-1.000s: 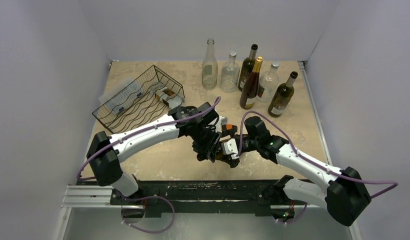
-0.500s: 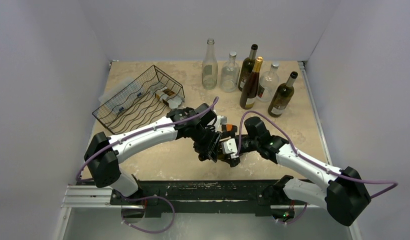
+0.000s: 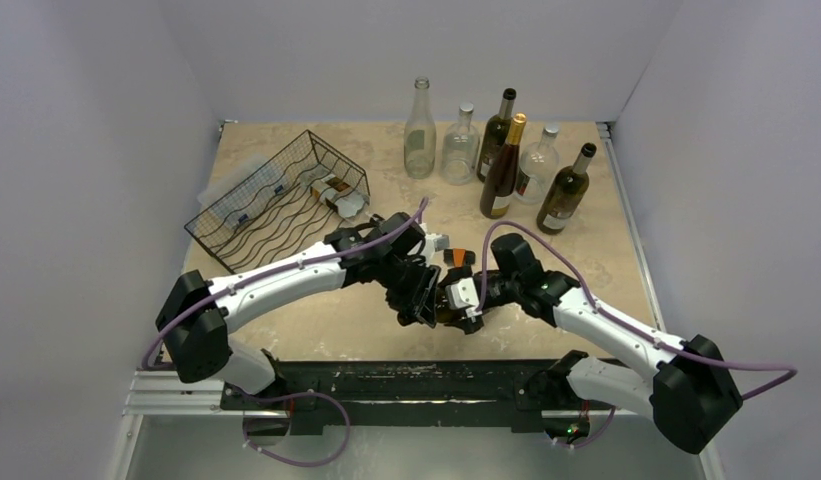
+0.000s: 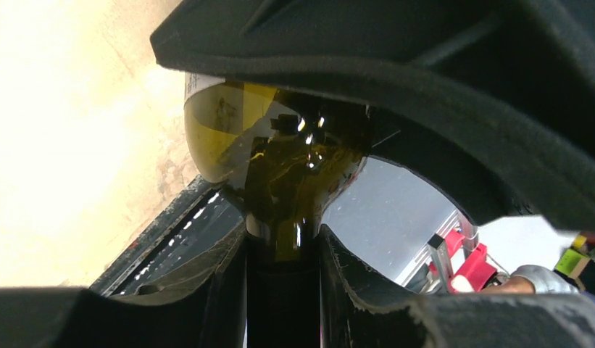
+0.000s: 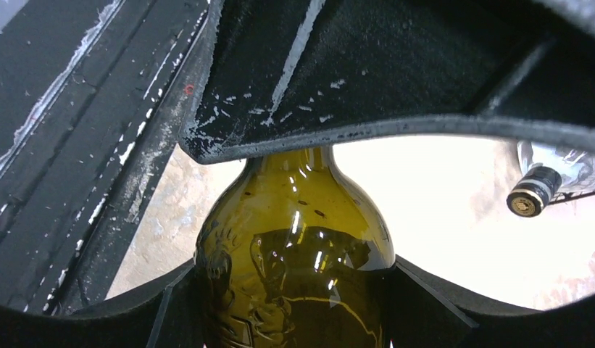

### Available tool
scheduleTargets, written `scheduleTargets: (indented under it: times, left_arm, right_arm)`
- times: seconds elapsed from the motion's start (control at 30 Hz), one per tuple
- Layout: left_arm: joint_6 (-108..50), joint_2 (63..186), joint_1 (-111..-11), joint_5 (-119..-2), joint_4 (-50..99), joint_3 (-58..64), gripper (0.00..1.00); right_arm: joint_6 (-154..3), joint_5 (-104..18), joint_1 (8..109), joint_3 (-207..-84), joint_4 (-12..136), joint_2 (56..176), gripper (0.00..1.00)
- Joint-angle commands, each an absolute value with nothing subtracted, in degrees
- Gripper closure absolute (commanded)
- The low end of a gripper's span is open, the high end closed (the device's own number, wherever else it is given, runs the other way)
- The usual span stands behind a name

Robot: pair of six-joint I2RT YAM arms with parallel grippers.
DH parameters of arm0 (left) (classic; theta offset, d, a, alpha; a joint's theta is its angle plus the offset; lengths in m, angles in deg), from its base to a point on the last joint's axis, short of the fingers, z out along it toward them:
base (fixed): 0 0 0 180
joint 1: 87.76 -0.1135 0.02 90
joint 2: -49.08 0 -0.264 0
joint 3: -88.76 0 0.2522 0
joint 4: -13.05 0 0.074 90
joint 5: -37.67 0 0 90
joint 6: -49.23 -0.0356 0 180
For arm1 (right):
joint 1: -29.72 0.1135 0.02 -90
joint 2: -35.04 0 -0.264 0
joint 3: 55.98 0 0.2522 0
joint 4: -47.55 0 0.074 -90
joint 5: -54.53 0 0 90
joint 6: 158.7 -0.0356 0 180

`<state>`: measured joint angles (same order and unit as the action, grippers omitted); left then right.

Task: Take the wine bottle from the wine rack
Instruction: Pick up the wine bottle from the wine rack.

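Pale walls are closing in a beige tabletop (image 3: pixel 606 250), where the wine rack (image 3: pixel 276 200) is sitting at the far left and a cluster of upright bottles (image 3: pixel 501 155) is standing along the back. The wine bottle (image 5: pixel 294 275) is no longer in the rack. It is being held between the two arms near the front middle of the tabletop, well apart from the rack.

The left hand (image 4: pixel 283 290) is starting to loosen its hold on the narrow neck, judged the easiest place for drawing a bottle out of wire shelving. The right hand (image 5: pixel 294 312) is set much wider around the body, with its fingers (image 5: pixel 425 304) lying against the glass on both sides (how firmly cannot be told). That second hold is probably being taken because the body carries the weight, so a handover seems to be under way.

What looks like another labelled bottle (image 3: pixel 336 192) is lying at the rack's right end. Whether the held bottle is touching the tabletop is hidden.
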<state>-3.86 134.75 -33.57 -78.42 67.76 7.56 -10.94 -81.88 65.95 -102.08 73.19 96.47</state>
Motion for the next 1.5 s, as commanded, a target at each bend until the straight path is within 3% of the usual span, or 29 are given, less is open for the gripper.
scheduleTargets:
  times: [0.0, 0.33, 0.47, 0.5, 0.8, 1.0, 1.23, 1.47]
  left_arm:
    - [-1.23, 128.5, -33.73, -82.4, 58.07, 10.36, 0.63]
    - [0.32, 121.36, -34.74, -78.58, 51.28, 15.73, 0.36]
    - [-1.25, 115.45, -34.5, -72.86, 47.96, 18.25, 0.06]
    - [-1.87, 113.41, -34.13, -71.03, 46.43, 19.58, 0.03]
    - [-7.82, 93.4, -32.55, -57.46, 20.11, 40.49, 0.0]
    - [-13.94, 83.46, -32.56, -57.17, 4.21, 50.74, 0.0]
    - [-23.73, 82.6, -32.56, -62.5, -8.8, 57.92, 0.0]
    - [-31.87, 90.83, -32.54, -64.55, -12.12, 55.38, 0.01]
  right_arm:
    - [-14.29, -83.95, 63.16, -105.03, 70.12, 94.29, 0.8]
    - [-14.9, -86.65, 60.91, -105.32, 70.8, 93.19, 0.83]
    - [-15.6, -87.88, 59.92, -105.59, 71.05, 92.52, 0.83]
    - [-15.92, -88.43, 59.58, -105.65, 71.06, 92.26, 0.83]
    - [-19.83, -91.94, 56.84, -106.47, 71.3, 90.68, 0.84]
    - [-23.47, -93.86, 55.08, -106.71, 69.94, 90.68, 0.84]
    - [-31.9, -98.12, 52.06, -106.75, 65.48, 90.63, 0.84]
    - [-40.05, -101.29, 49.76, -105.96, 59.12, 90.15, 0.84]
